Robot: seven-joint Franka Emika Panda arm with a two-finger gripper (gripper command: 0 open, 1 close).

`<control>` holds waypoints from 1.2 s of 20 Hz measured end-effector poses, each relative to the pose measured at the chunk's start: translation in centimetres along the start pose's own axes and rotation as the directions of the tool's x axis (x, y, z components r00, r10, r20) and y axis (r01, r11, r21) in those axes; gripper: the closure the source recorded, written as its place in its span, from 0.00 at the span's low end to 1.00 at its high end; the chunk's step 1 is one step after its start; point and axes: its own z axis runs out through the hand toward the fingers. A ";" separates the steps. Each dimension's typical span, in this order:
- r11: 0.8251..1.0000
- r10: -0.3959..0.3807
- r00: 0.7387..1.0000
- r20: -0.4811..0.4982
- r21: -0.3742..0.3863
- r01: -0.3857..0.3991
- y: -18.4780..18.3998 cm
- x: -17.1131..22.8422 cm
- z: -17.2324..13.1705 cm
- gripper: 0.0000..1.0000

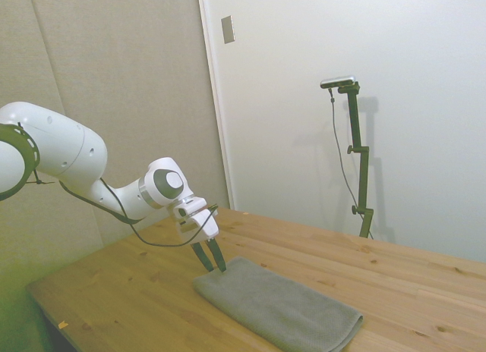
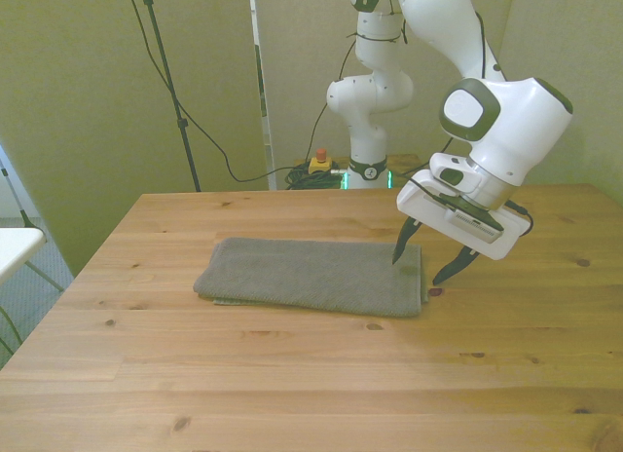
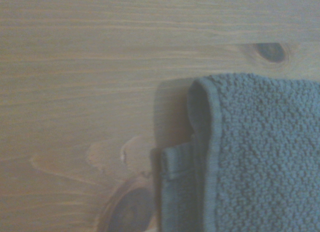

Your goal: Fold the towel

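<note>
One grey towel (image 2: 311, 275) lies flat on the wooden table (image 2: 292, 374), already doubled over, we see layered edges in the wrist view. We see the gripper (image 2: 428, 267) jaws spread wide, empty, straddling the towel's end at the front view's right.

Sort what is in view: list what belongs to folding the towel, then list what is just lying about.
Part of the job:
- the towel, grey, lying flat and long on the table
- the gripper, open, at the towel's end on the front view's right, one finger over the cloth and one past its edge

Just lying about:
- a red and yellow button box beside the robot's base
- cables behind the table
</note>
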 end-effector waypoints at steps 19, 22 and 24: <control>0.998 0.041 0.999 0.013 0.037 -0.042 2.8 2.4 1.9 1.00; 0.998 0.038 0.999 0.023 0.056 -0.040 3.1 2.5 2.0 1.00; 0.997 0.036 0.999 0.026 0.067 -0.037 3.2 2.5 2.0 1.00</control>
